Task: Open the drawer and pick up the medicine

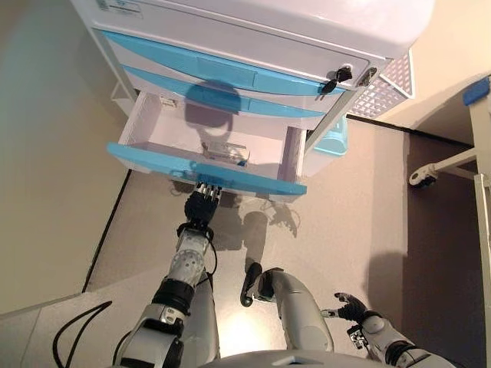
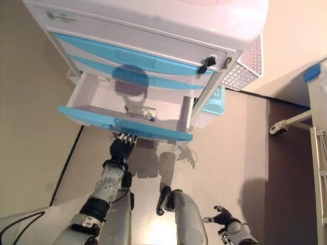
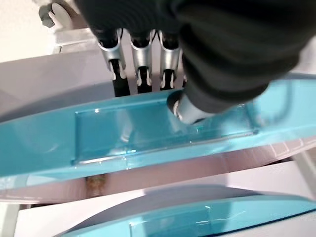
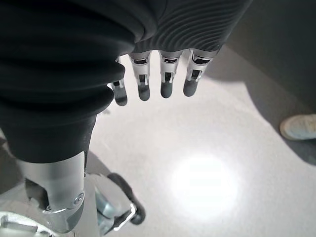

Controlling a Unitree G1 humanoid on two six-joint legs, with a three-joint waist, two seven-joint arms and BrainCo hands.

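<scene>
- Left hand (image 1: 201,205) hooked under the pulled-out drawer (image 1: 205,172) front, fingers curled on its edge; right hand (image 4: 163,74) idle, fingers relaxed.
- Medicine (image 1: 225,152) near the front: risks sliding if jerked.

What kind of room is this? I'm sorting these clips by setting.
Probably a clinic or hospital room: a white medical cart with blue-fronted drawers and a key lock, its lowest drawer pulled open by the left hand, and a wheeled frame's caster on smooth flooring.
</scene>
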